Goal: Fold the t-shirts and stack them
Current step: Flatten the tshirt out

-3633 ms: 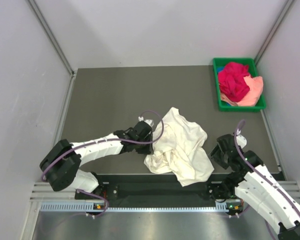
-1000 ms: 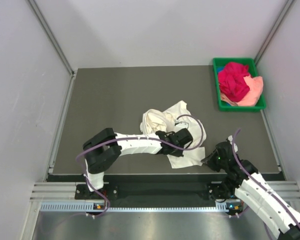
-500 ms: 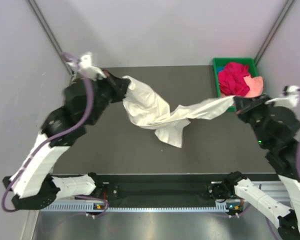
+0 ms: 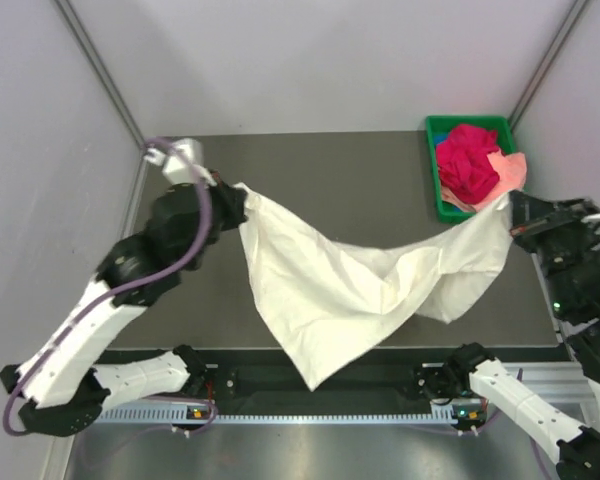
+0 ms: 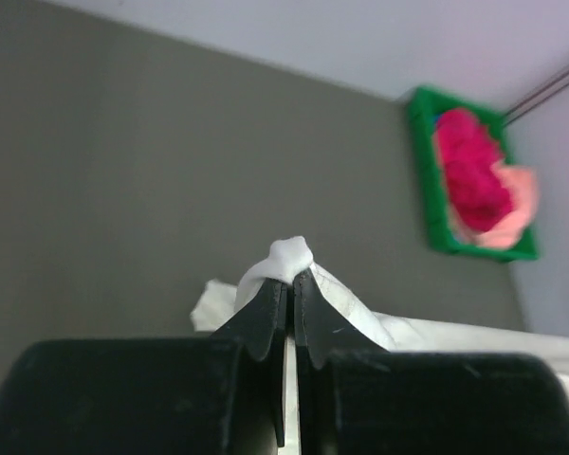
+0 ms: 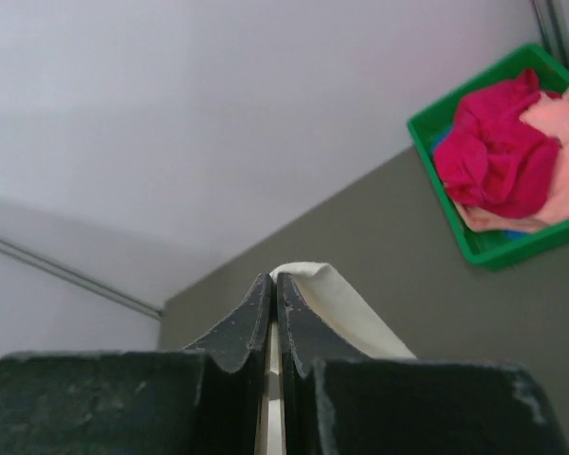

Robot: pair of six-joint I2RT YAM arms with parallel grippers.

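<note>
The cream-white t-shirt (image 4: 350, 290) hangs stretched in the air between both arms, sagging in the middle with a corner pointing down toward the near table edge. My left gripper (image 4: 236, 196) is shut on its left end; in the left wrist view the cloth (image 5: 289, 258) bunches over the closed tips of that gripper (image 5: 290, 280). My right gripper (image 4: 511, 212) is shut on the right end, and the cloth (image 6: 337, 299) folds over the tips of the right gripper (image 6: 274, 282). The magenta-red t-shirt (image 4: 468, 160) and the peach-pink t-shirt (image 4: 510, 178) lie crumpled in the tray.
The green plastic tray (image 4: 435, 165) sits at the back right corner of the dark table (image 4: 310, 180). White enclosure walls stand close on the left, right and back. Both arm bases are mounted along the near rail.
Both arms lifted the cream-white shirt off the table and pulled apart. In the last half second the twisted cloth spread into a wide hanging sheet, and the right gripper moved lower.
</note>
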